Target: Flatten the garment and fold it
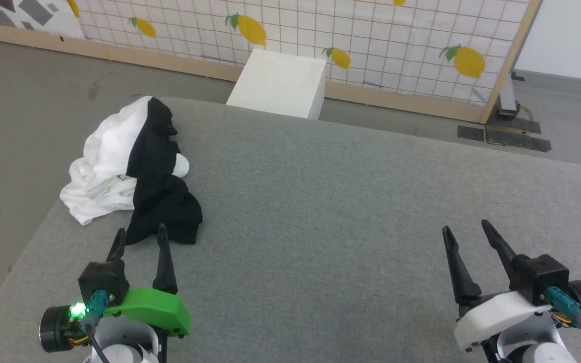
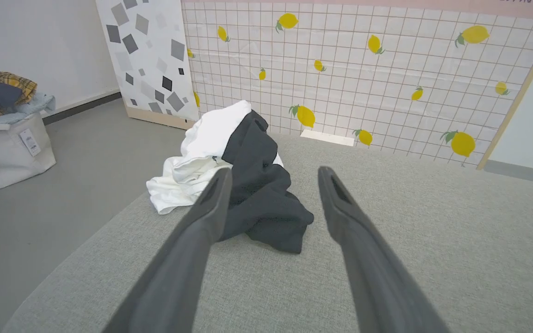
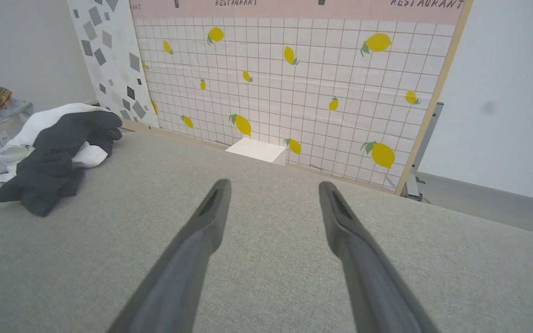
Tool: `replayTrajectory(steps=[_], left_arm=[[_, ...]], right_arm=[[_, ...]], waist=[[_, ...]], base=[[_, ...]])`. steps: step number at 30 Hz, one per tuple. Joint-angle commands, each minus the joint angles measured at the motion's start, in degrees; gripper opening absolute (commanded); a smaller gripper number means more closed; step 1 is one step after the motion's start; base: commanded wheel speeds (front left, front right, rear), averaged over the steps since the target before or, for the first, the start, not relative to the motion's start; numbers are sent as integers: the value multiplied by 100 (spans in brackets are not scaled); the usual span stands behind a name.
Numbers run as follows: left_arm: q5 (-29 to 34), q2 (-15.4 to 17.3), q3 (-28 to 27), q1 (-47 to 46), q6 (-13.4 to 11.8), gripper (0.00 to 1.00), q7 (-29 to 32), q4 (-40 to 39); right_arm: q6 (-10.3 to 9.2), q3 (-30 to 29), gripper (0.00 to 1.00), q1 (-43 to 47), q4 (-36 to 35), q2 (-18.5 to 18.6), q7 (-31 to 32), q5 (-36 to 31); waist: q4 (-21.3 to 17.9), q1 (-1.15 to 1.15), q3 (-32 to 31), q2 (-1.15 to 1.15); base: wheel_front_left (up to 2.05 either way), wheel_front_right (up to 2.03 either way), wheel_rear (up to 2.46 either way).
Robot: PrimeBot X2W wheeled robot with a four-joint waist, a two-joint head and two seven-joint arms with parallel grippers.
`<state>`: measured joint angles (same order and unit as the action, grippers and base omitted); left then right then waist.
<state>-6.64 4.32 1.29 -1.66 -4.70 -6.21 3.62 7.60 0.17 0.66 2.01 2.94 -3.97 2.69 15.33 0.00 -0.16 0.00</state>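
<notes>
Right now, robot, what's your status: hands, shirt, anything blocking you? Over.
Left gripper open, empty, above the table, short of garment. Right gripper open, empty, above the grey table. Garment crumpled in a heap, not yet flattened. Nothing between grippers and garment.

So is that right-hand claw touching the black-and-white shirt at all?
Apart. The head view shows the open right claw at the lower right and the crumpled shirt at the far left, with bare grey padded surface between them.
</notes>
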Motion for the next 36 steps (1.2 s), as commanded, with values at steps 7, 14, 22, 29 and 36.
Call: replayTrajectory(steps=[7,14,22,29,36], left_arm=[[-182,70,12,76,-107,100,-129,29],[-266,99,15,132,-187,100,-212,40],[-383,163,6,198,-272,100,-309,58],[-490,206,19,214,-345,100,-390,72],[-600,231,40,215,-430,100,-473,95]], right_arm=[[-5,83,100,-138,-24,-3,-71,47],[-6,148,100,-137,-22,-3,-110,72],[-7,213,100,-119,-11,-4,-182,124],[-7,237,100,-125,-10,-4,-227,159],[-8,254,100,-150,-18,-5,-266,194]], waist=[[240,0,10,0],[437,0,-3,0],[668,0,-46,0],[884,0,-53,0],[1104,0,-44,0]], base=[[0,0,0],[0,0,0],[0,0,0],[0,0,0],[0,0,0]])
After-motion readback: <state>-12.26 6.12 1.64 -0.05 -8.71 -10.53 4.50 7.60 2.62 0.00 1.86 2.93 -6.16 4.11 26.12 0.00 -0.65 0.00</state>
